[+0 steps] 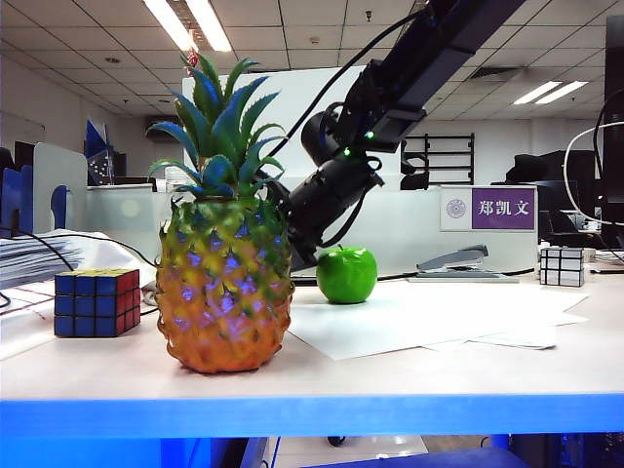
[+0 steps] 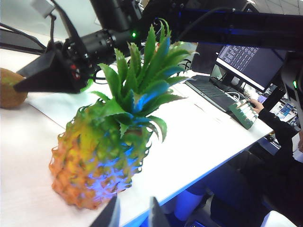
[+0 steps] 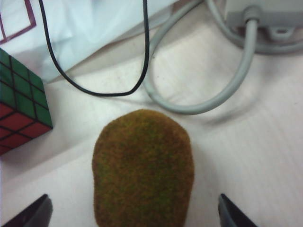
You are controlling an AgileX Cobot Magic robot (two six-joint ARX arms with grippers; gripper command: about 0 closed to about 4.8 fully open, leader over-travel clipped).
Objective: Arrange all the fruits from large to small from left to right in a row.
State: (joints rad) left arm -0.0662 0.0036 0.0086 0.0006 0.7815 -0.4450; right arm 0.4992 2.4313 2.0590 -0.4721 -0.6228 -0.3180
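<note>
The pineapple [image 1: 224, 292] stands upright near the table's front edge, left of centre, and also fills the left wrist view [image 2: 102, 151]. The green apple [image 1: 346, 274] sits behind it to the right. The brown kiwi [image 3: 142, 168] lies on the table with my right gripper [image 3: 135, 215] open and one finger on each side, clear of it. In the exterior view the right arm [image 1: 331, 185] reaches down behind the pineapple, which hides that gripper and the kiwi. My left gripper [image 2: 133, 215] hangs nearly closed and empty off the front table edge near the pineapple. The kiwi [image 2: 9, 90] shows there beside the right gripper [image 2: 47, 73].
A Rubik's cube [image 1: 96, 302] stands left of the pineapple, close to the kiwi [image 3: 21, 104]. A small silver-white cube [image 1: 563, 265] and a stapler [image 1: 458, 261] sit at the back right. White paper [image 1: 429, 317] lies mid-table. A black cable [image 3: 94, 71] and a grey cable [image 3: 227, 80] run behind the kiwi.
</note>
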